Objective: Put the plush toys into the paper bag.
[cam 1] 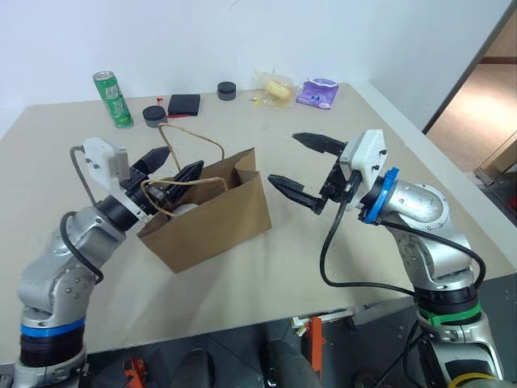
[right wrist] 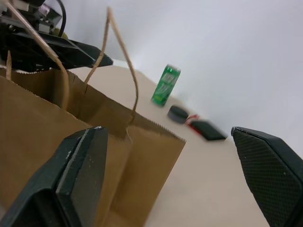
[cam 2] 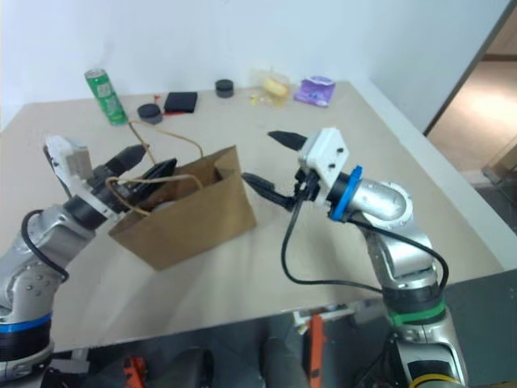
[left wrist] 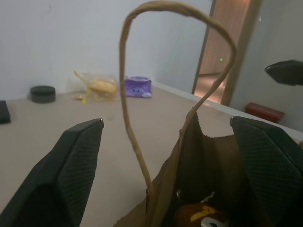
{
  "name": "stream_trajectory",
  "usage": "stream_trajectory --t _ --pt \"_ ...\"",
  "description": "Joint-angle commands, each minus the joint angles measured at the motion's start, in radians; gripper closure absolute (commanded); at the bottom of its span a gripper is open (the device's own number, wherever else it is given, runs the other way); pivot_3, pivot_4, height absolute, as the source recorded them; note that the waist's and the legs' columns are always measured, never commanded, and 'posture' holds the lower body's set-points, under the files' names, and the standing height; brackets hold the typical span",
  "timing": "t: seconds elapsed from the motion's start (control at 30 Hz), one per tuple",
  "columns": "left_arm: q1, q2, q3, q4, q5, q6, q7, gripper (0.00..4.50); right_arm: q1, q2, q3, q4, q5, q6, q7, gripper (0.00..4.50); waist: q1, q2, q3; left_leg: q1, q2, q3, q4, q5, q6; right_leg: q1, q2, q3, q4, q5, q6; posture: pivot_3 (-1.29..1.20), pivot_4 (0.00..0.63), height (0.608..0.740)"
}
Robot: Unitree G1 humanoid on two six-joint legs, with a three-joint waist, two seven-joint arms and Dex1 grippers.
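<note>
The brown paper bag [cam 1: 212, 217] stands on the table with its mouth towards my left arm. Inside it lies a brown plush toy [left wrist: 199, 215] with a yellow patch, and a pale rounded shape [cam 1: 187, 209] shows at the mouth. My left gripper [cam 1: 184, 160] is open at the bag's mouth, and one tan cord handle [left wrist: 130, 118] rises between its fingers. My right gripper [cam 1: 283, 158] is open just off the bag's far corner, holding nothing. In the right wrist view the bag's corner [right wrist: 147, 156] sits between its wide-spread fingers.
At the back of the table stand a green can [cam 1: 111, 99], a dark round lid [cam 1: 153, 115], a black wallet [cam 1: 184, 103], another black lid [cam 1: 226, 90], a clear packet with yellow contents [cam 1: 276, 87] and a purple packet [cam 1: 317, 93]. The table's right edge [cam 1: 452, 190] runs behind my right arm.
</note>
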Motion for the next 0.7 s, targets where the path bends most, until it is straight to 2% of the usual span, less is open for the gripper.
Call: stream_trajectory --t 0.03,0.1,0.2,0.33,0.43,0.7 --pt "-0.021 0.081 0.098 0.026 -0.115 0.07 -0.049 0.07 0.059 -0.038 -0.034 -0.122 0.231 0.259 0.012 0.0 0.0 0.0 0.0 0.0 0.0 0.0 0.0 0.0 0.0 0.0 0.0 0.0 0.0 0.0 0.0 0.0 0.15 0.74" --pt "-0.033 0.103 0.103 0.047 -0.143 0.088 -0.072 0.07 0.078 -0.038 -0.007 -0.151 0.237 0.29 -0.003 0.0 -0.001 0.0 0.0 0.0 0.0 0.0 -0.001 0.0 0.0 0.0 0.0 0.0 0.0 -0.001 -0.001 0.0 0.15 0.74" --pt "-0.075 0.073 0.095 0.057 -0.191 0.107 -0.03 0.07 0.083 -0.012 0.032 -0.175 0.229 0.311 -0.033 0.0 -0.001 0.0 0.0 0.0 0.0 0.0 -0.001 0.0 0.0 -0.001 0.001 0.0 0.0 -0.001 -0.001 0.0 0.15 0.74" --pt "-0.099 0.032 0.037 0.026 -0.106 0.053 -0.01 0.07 0.071 0.019 0.053 -0.181 0.208 0.306 -0.061 0.0 0.0 -0.001 0.0 0.0 -0.001 0.0 0.0 0.0 0.0 0.0 0.0 0.001 0.0 -0.001 0.0 0.0 0.15 0.74" --pt "-0.078 0.022 0.02 0.007 -0.124 0.07 -0.022 0.07 0.066 0.023 0.044 -0.181 0.213 0.307 -0.072 0.0 0.0 -0.001 0.0 -0.001 -0.001 0.0 0.0 0.0 0.0 -0.001 0.0 0.001 0.0 -0.001 0.0 0.0 0.15 0.74" --pt "-0.104 0.117 0.084 0.111 -0.139 0.101 -0.087 0.07 0.071 0.002 0.033 -0.175 0.213 0.298 -0.067 0.0 -0.001 -0.001 0.0 -0.001 -0.001 -0.001 -0.001 0.0 0.0 -0.001 0.001 0.0 0.0 -0.001 0.0 0.0 0.15 0.74"
